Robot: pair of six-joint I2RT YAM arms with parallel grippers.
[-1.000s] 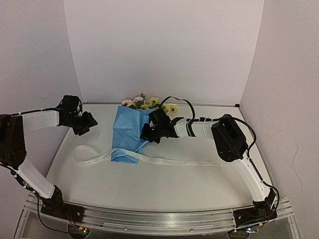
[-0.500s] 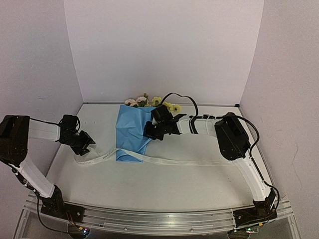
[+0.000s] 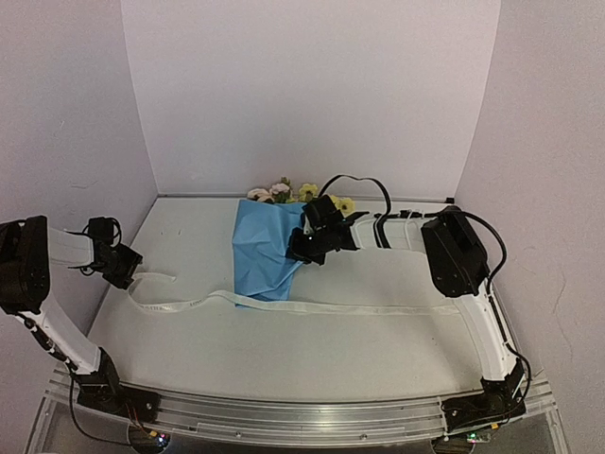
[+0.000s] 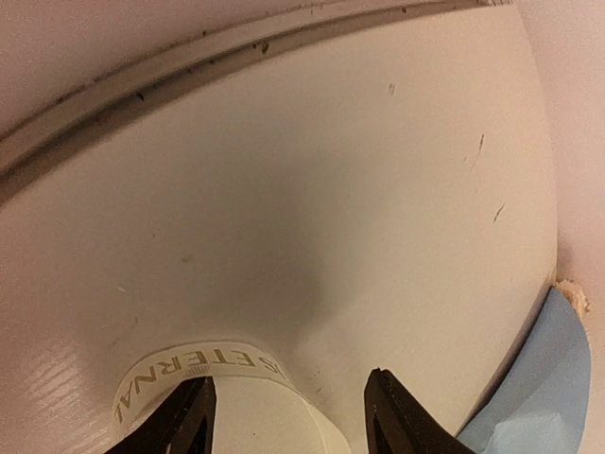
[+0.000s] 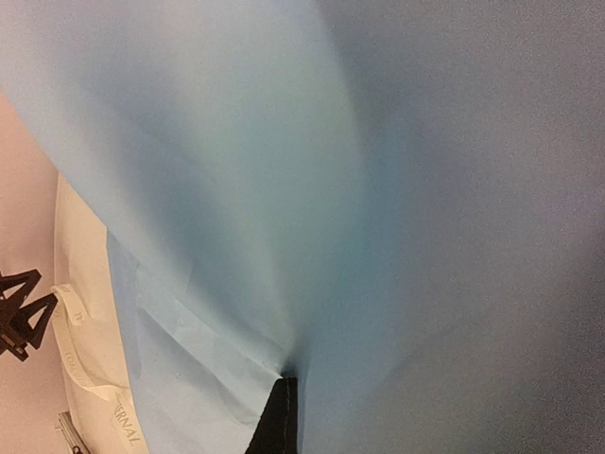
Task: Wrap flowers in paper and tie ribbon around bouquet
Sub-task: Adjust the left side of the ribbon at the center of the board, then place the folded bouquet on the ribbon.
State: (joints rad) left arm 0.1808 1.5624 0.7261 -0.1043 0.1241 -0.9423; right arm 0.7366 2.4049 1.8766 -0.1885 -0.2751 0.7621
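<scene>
Top view, left gripper (image 3: 120, 266): sat low at the left edge of the table (image 3: 284, 350), right at the left end of the ribbon (image 3: 312, 306).
Top view, ribbon: lay flat across the table from that gripper toward the right arm, passing just under the near edge of the paper (image 3: 263, 253).
Top view, right gripper (image 3: 308, 248): was on the paper's right edge, clenched.
Top view, flowers (image 3: 295, 192): showed above the paper's far rim, by the back wall (image 3: 312, 95).
Left wrist view, fingers (image 4: 184, 421): stood apart and released. The curled, printed end of the ribbon lay between them, against the picture's left finger, with a gap before the other.
Left wrist view, paper: a blue corner showed at the lower right, reaching up to the picture's right finger.
Right wrist view, fingertip (image 5: 277, 421): a dark tip was pinched into a fold of the paper, which filled the frame.
Right wrist view, ribbon: lay at the lower left, beside the paper's edge and apart from the fingertip.
</scene>
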